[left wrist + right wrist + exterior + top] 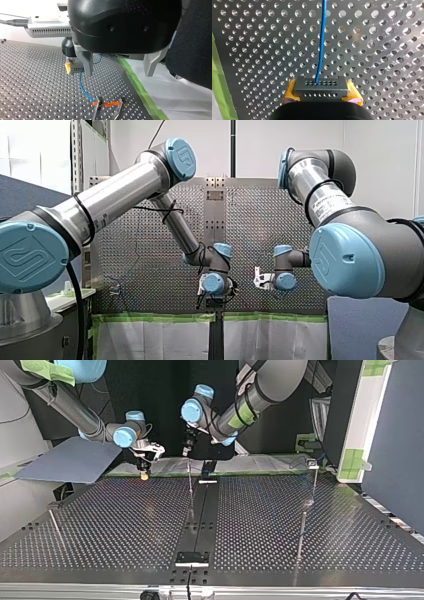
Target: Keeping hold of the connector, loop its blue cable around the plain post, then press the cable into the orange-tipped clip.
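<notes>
Right tool (321, 93) pinches the grey connector (321, 86), its blue cable (321, 37) running over the worktop (382, 50); left tool (118, 66) hangs spread, the orange-tipped clip (107, 103) ahead near the green-taped edge.

A plain white wall (380, 155) stood behind the silver perforated metal table (140, 270). A strip of green tape (150, 317) ran along one table edge, with white sheeting (150, 340) just beyond it. At the front view's left rose a dark blue partition panel (20, 195) beside a slotted metal upright (76, 150).
</notes>
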### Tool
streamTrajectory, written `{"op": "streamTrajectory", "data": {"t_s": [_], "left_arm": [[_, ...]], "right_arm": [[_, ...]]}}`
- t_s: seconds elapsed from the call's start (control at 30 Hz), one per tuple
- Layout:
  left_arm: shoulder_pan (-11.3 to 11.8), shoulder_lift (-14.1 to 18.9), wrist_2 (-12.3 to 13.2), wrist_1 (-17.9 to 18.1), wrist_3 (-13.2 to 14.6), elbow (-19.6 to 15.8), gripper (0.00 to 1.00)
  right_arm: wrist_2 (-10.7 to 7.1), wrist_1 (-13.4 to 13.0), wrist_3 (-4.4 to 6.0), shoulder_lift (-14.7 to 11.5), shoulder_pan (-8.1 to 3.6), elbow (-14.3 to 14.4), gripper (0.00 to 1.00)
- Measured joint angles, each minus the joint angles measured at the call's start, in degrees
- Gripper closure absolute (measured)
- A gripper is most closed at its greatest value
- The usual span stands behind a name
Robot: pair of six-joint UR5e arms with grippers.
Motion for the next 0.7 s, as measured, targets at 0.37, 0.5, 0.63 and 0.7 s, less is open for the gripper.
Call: {"op": "streamTrajectory", "data": {"t_s": [0.37, 0.5, 0.63, 0.7], "left_arm": [[-0.22, 0.0, -4.2, -1.6, -2.93, 0.01, 0.0], [-0.35, 0.01, -5.96, -2.47, -3.19, 0.0, 0.0], [-0.49, 0.01, -6.6, -2.71, -3.23, 0.0, 0.0], [-0.54, 0.01, -6.71, -2.75, -3.23, 0.0, 0.0]], "right_arm": [[-0.08, 0.05, -0.03, 0.02, 0.11, 0.02, 0.98], [-0.08, 0.13, -0.03, 0.02, 0.18, 0.02, 0.98], [-0.09, 0.27, -0.03, 0.01, 0.18, 0.01, 0.98], [-0.09, 0.29, -0.03, 0.01, 0.18, 0.01, 0.98]]}}
